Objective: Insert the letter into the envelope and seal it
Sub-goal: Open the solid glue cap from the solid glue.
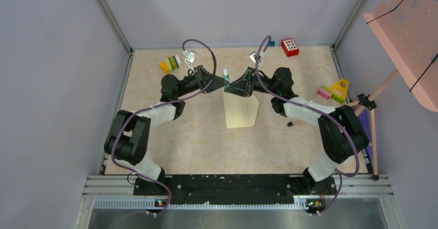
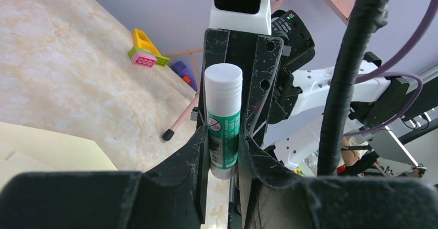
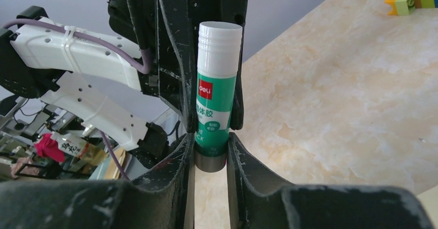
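Note:
A green and white glue stick (image 1: 225,75) stands upright in the air above the far end of the envelope (image 1: 241,110), a pale cream sheet lying flat on the table. My left gripper (image 1: 221,82) is shut on the stick from the left, and my right gripper (image 1: 232,84) has closed on it from the right. In the left wrist view the glue stick (image 2: 223,120) is clamped at its lower half by the left gripper (image 2: 223,136), with the envelope (image 2: 46,146) at lower left. In the right wrist view the right gripper (image 3: 210,141) pinches the base of the glue stick (image 3: 217,94). The letter is not visible.
Coloured toy bricks (image 1: 171,63) lie at the back left, a red block (image 1: 290,47) at the back, and pink and yellow bricks (image 1: 333,90) at the right. A pink perforated board (image 1: 408,32) on a tripod stands inside, by the right wall.

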Motion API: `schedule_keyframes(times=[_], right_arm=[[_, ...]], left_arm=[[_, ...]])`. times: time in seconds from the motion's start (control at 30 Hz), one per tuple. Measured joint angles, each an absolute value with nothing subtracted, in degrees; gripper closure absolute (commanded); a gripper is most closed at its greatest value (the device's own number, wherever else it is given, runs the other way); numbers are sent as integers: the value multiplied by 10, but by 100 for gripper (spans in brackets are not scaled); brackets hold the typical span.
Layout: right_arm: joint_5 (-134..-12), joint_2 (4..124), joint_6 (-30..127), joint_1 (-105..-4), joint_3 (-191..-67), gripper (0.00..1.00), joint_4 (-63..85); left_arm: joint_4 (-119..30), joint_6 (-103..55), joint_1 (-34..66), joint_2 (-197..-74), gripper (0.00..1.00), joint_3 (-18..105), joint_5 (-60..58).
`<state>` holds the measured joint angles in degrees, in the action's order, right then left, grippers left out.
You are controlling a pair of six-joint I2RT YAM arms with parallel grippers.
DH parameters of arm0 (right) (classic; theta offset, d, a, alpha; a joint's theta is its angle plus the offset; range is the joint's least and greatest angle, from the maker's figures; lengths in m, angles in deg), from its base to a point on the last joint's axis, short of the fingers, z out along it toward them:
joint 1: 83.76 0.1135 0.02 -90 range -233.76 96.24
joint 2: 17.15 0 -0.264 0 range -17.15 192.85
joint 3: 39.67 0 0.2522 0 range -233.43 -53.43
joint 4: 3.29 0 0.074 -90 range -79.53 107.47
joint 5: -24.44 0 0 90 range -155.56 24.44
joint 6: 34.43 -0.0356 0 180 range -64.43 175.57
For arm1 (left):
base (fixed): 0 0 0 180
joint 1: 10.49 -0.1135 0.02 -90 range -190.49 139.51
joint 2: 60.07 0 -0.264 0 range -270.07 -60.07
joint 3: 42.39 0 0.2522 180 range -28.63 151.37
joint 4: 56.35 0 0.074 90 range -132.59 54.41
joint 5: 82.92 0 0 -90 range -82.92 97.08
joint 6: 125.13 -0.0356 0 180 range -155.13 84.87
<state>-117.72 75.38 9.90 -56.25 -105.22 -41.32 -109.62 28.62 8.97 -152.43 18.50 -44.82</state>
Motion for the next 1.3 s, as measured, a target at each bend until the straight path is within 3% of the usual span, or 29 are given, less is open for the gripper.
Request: schedule_keyframes(times=[0.1, 0.27, 0.37, 0.53, 0.7, 1.0, 1.2, 1.3], right_arm=[[-1175, 754, 94, -563, -1052, 89, -410], [-1180, 754, 104, -563, -1052, 90, -404], [-1184, 754, 125, -562, -1052, 90, -382], [-1195, 740, 193, -564, -1059, 90, -288], [-1201, 697, 312, -574, -1085, 90, -130], [-1218, 636, 586, -578, -1128, 91, 163], [-1216, 635, 716, -577, -1128, 91, 294], [-1210, 635, 758, -573, -1128, 91, 334]], left_arm=[[-1101, 282, 90, -1524, 81, 185, -451], [-1098, 275, 90, -1523, 36, 185, -455], [-1082, 265, 90, -1516, 23, 185, -460], [-1032, 227, 71, -1491, 14, 185, -479], [-939, 151, 41, -1450, 12, 186, -503], [-595, -124, 26, -1402, 1, 277, -545], [-422, -251, 47, -1403, 1, 340, -578], [-360, -311, 83, -1405, 8, 356, -578]])
